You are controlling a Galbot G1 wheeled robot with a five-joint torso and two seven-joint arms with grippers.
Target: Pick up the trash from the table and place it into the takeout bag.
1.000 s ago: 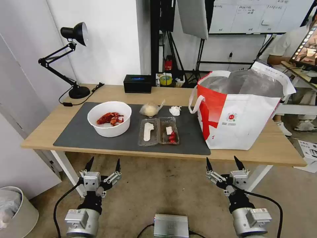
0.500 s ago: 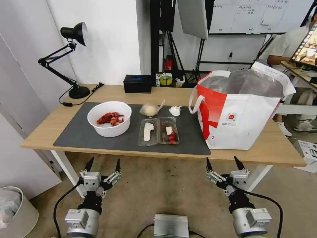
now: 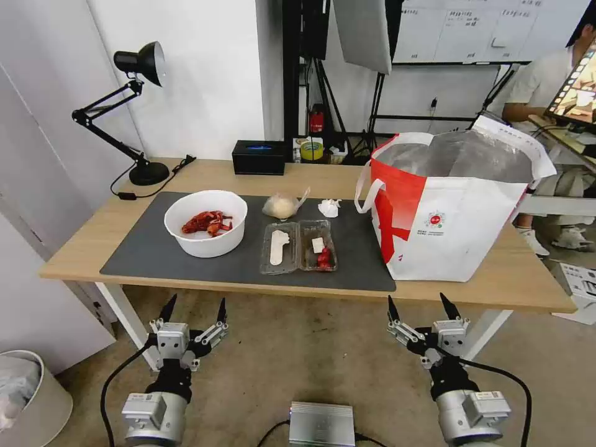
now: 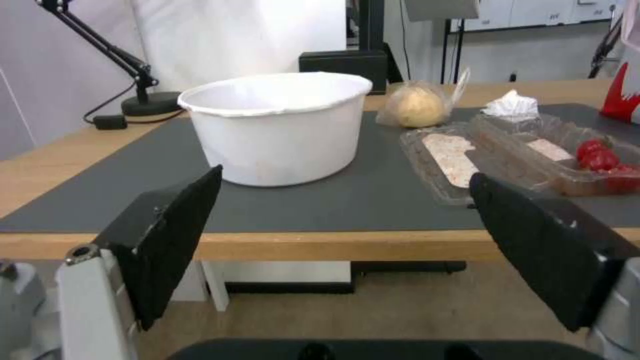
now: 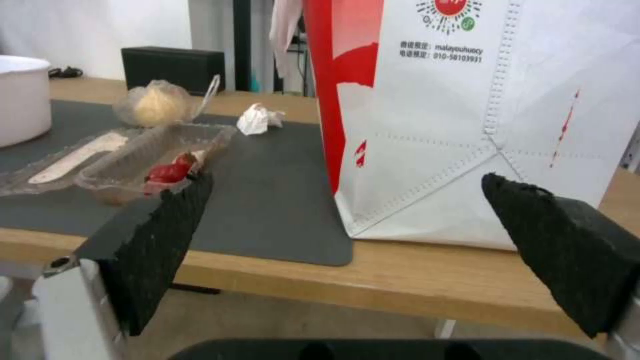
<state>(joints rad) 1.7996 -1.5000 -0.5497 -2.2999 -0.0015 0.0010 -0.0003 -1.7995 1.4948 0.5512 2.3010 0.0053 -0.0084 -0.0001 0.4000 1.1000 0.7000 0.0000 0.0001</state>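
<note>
Starting with both grippers spread empty in front of the light wooden table [image 3: 87,248], send your left gripper [image 3: 193,308] up to the white round bowl [image 3: 205,223], pinching its rim firmly; right gripper [image 3: 424,305] waits.

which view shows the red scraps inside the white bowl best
The head view: looking down into the white bowl, it shows the red shell scraps piled inside. The left wrist view sees the bowl side-on, so its wall hides them. The right wrist view catches only the bowl's edge.

One bowl [image 3: 205,222], one clamshell box [image 3: 298,246], one knotted bag [image 3: 282,204], one tissue [image 3: 329,207], one takeout bag [image 3: 448,205].
</note>
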